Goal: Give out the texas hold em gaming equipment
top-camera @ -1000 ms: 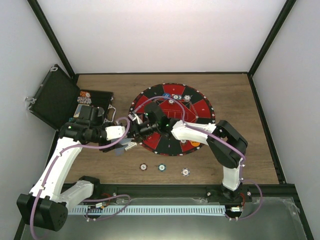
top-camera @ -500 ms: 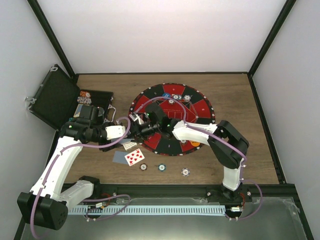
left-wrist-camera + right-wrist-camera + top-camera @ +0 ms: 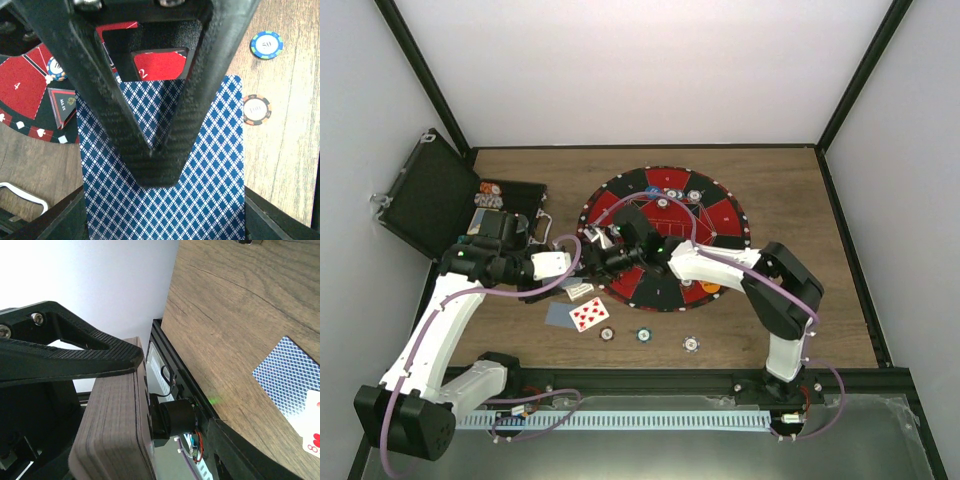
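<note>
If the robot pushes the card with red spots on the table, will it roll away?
Probably not. The card lies flat on the wooden table, so it should slide, not roll. It looks thin, so it's likely light and bendy, hard to pinch up. A face-down card sits right against it and might get nudged too.

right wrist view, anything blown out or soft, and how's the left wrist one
Right wrist view: the white wall is blown out to white, the grey stack of cards near the lens looks soft, the brown wooden table grain is crisp. Left wrist view: the black carbon-weave finger looms dark over the blue diamond-backed card, yet the blue round chip is sharp.
</note>
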Robot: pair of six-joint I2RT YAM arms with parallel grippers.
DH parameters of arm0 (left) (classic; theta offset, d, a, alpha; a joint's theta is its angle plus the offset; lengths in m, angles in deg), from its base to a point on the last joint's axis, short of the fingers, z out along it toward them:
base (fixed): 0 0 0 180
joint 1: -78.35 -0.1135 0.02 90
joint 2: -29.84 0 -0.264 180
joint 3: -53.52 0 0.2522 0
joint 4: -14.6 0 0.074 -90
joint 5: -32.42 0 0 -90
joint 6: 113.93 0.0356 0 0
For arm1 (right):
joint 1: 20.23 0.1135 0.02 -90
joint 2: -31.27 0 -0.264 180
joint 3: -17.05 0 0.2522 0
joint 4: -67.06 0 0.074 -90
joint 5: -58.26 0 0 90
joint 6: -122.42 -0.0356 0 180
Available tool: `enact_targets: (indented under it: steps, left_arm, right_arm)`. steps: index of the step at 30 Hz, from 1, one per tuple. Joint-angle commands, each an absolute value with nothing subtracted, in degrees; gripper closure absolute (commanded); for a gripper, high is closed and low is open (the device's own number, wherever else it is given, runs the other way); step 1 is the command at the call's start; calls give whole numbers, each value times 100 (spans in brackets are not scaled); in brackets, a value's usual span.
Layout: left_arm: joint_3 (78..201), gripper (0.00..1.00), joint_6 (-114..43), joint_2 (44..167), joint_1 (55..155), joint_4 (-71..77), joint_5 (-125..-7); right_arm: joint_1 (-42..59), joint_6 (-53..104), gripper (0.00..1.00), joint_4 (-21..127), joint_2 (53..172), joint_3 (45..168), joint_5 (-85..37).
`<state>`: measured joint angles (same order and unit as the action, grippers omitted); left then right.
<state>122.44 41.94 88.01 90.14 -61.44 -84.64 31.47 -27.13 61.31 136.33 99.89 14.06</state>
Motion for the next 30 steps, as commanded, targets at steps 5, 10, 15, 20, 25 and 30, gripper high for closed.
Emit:
enact_targets:
  steps: [5,10,15,20,25,30]
  left_arm:
    - [12333,96,4269,8660,9031,-6121,-8581]
    - [12372,96,4247,8685,9031,-6109,-8612]
    - [12380,96,4243,8697,9031,-6101,-8605]
    - [12312,96,4243,8700,9031,-6087,-8575]
    - [12238,96,4242,8689,9031,-6043,-8525]
    - [12161,96,4260,8710,9026,-5998,-8426]
  right_arm:
    - [2957,-2438,52,5779,13319,9769,1243]
    - [2900,-2435,54,5814,13225,9604,1215]
    - [2830,-2424,57,5778,13058,9459,1169]
    - [2828,-2434,59,5761,12952,9500,1159]
    - [2828,-2501,73,5811,12803,9541,1153]
    - [2826,-2522,90,5730,12691,9576,1125]
